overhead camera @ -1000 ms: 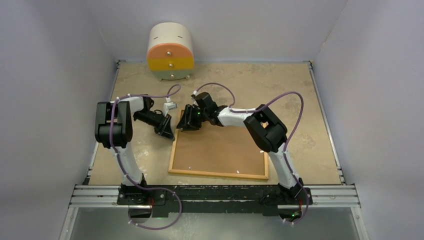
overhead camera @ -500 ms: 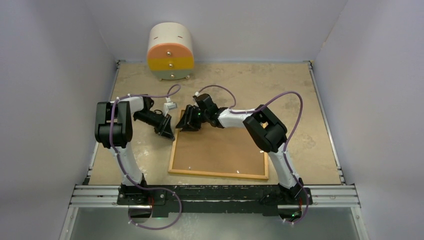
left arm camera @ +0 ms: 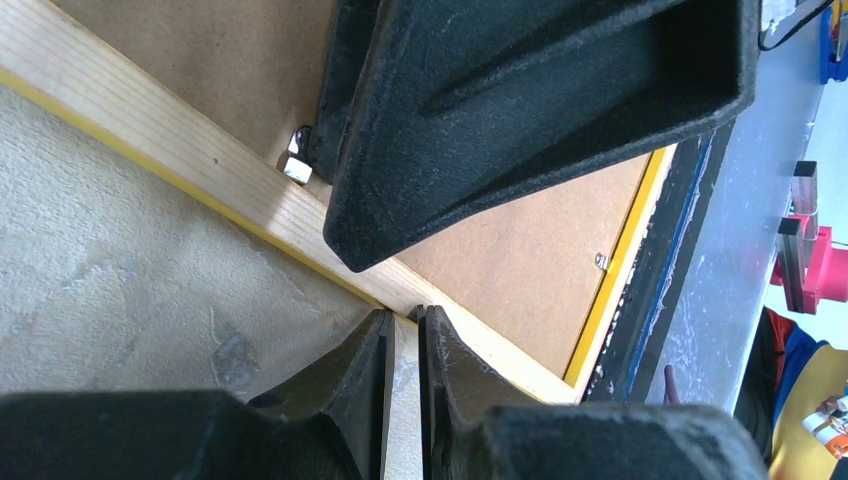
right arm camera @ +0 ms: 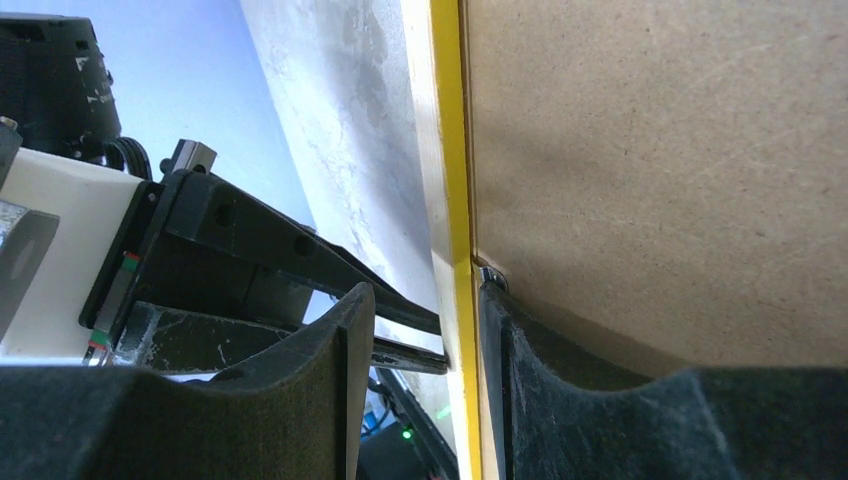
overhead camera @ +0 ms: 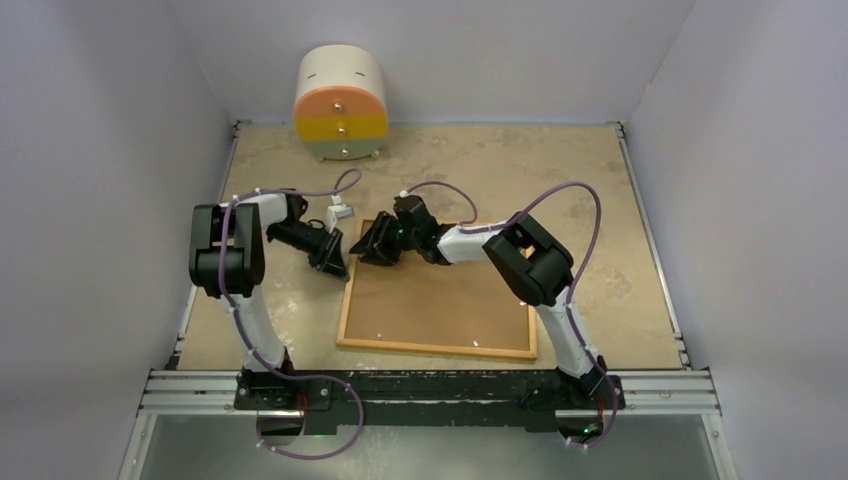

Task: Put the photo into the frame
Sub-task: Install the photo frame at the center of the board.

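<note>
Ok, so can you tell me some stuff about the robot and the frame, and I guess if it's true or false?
1. The frame lies with its brown hardboard backing facing up. True.
2. A photo lies on top of the backing. False: no photo shows in any view, only bare brown board.
3. The left gripper pinches the frame's wooden rail partway along the left side. True.
4. The right gripper is at the frame's near right corner. False: it is at the far left corner, one finger on each side of the rail.
5. The drawer cabinet stands at the far edge of the table, apart from the frame. True.
</note>
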You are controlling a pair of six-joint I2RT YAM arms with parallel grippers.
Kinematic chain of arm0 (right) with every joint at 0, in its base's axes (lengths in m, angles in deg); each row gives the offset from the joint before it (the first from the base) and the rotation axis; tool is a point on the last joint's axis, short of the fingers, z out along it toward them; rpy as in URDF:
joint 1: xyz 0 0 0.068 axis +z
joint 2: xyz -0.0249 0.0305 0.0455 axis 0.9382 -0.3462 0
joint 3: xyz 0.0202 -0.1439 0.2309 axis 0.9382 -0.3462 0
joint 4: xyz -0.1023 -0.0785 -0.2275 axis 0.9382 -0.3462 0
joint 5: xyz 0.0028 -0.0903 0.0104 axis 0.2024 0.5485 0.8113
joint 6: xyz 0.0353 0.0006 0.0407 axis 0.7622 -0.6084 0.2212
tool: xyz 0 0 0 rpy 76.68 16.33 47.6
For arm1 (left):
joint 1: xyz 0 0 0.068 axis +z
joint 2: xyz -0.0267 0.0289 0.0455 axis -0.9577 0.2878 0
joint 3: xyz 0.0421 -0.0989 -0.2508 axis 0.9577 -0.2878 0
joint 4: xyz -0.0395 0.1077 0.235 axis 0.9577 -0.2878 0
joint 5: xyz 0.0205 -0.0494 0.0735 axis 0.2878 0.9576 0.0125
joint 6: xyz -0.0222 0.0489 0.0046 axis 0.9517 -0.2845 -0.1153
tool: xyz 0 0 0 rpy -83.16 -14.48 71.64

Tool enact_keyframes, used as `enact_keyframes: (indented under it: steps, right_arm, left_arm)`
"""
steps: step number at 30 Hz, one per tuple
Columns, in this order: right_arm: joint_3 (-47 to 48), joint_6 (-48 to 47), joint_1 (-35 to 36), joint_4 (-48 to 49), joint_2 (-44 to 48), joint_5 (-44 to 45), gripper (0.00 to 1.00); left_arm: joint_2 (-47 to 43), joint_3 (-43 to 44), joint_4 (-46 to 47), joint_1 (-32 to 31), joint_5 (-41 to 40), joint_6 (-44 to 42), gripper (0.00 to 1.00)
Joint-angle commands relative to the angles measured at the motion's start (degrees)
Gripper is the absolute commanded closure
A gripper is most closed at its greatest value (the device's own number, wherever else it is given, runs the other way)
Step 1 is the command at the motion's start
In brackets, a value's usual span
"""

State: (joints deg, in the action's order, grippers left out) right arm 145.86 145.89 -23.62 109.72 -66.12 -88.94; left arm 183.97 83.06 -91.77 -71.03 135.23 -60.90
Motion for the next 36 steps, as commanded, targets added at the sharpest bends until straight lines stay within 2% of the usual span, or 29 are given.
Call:
enact_keyframes:
  steps: [1, 11, 13, 16, 18, 19, 22, 25, 30, 36]
  right_arm:
    - [-1.86, 3.62, 1.03, -0.60, 0.27, 5.03, 0.54]
    - [-2.68, 3.15, 1.01, -0.17, 1.11, 3.94, 0.54]
    - [-3.56, 0.13, 0.20, 1.94, 2.99, 2.45, 0.53]
    - [-4.21, -14.00, -1.61, -0.50, 8.42, -0.81, 0.48]
    - [-2.73, -28.79, -1.83, -10.68, 12.71, -0.91, 0.44]
    - [-2.12, -36.13, -1.61, -16.18, 14.65, 1.85, 0.41]
    - [-6.31, -50.07, -0.71, -26.59, 21.88, 5.60, 0.34]
    - [-16.11, -56.46, 0.39, -28.91, 30.19, 8.26, 0.31]
    - [-26.20, -63.16, 6.21, -29.55, 41.05, 10.94, 0.27]
    - [-30.05, -70.09, 11.61, -29.81, 46.28, 8.46, 0.27]
  left_arm:
    - [-1.34, -0.54, 5.54, -0.04, -2.20, -2.39, 0.84]
    - [-2.03, -0.05, 4.80, -0.02, -2.34, -2.79, 0.84]
    - [-2.13, 0.91, 3.62, 0.23, -2.62, -3.34, 0.80]
    - [-2.48, 3.15, 0.70, 1.01, -2.99, -4.98, 0.73]
    - [-2.98, 4.82, -2.12, 1.50, -2.71, -7.22, 0.64]
    - [-3.39, 5.43, -3.47, 1.53, -2.65, -8.13, 0.59]
    - [-5.37, 5.44, -5.10, 1.54, -2.58, -10.33, 0.50]
    - [-7.74, 3.51, -3.37, 1.37, -4.13, -9.31, 0.48]
    - [-7.89, -0.62, 2.54, 1.04, -7.63, -3.45, 0.48]
    - [-5.99, -3.16, 11.25, -3.56, -12.55, 3.69, 0.50]
